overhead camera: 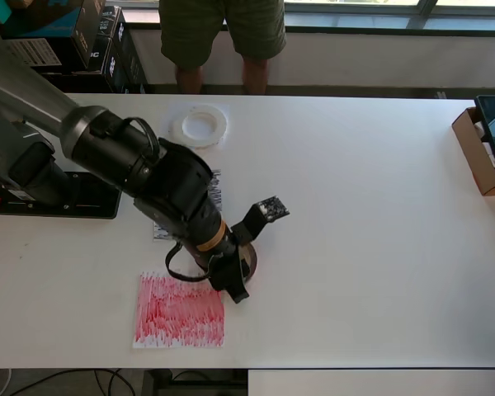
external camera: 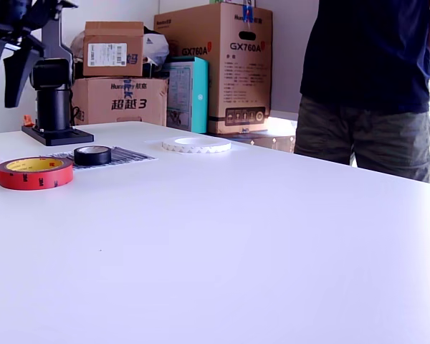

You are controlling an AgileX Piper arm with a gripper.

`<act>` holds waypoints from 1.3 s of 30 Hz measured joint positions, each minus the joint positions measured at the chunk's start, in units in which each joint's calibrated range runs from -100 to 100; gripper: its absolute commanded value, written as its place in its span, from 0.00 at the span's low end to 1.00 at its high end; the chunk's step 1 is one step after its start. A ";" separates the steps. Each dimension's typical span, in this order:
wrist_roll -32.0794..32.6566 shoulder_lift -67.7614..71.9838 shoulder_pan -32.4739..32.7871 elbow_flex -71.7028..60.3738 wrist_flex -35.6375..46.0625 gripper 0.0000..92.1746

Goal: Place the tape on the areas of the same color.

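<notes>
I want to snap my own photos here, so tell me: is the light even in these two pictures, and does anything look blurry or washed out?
Overhead view: bright, even light, the white tape roll almost fading into the table; the end effector is sharp and casts soft shadows. Exterior view: glare near the white roll, the person dark against a bright window, the red roll crisp.

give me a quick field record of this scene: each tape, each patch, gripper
black tape: on black patch
white tape: on white patch, far side of table
red tape: on bare table, beside red patch, not on it
gripper: open, raised above red tape
person: standing at far edge
</notes>
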 measured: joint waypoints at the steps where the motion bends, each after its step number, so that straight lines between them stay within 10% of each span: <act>1: -0.42 0.04 -0.76 1.04 -1.42 0.56; 39: -6.88 -5.91 5.54 19.89 -6.76 0.76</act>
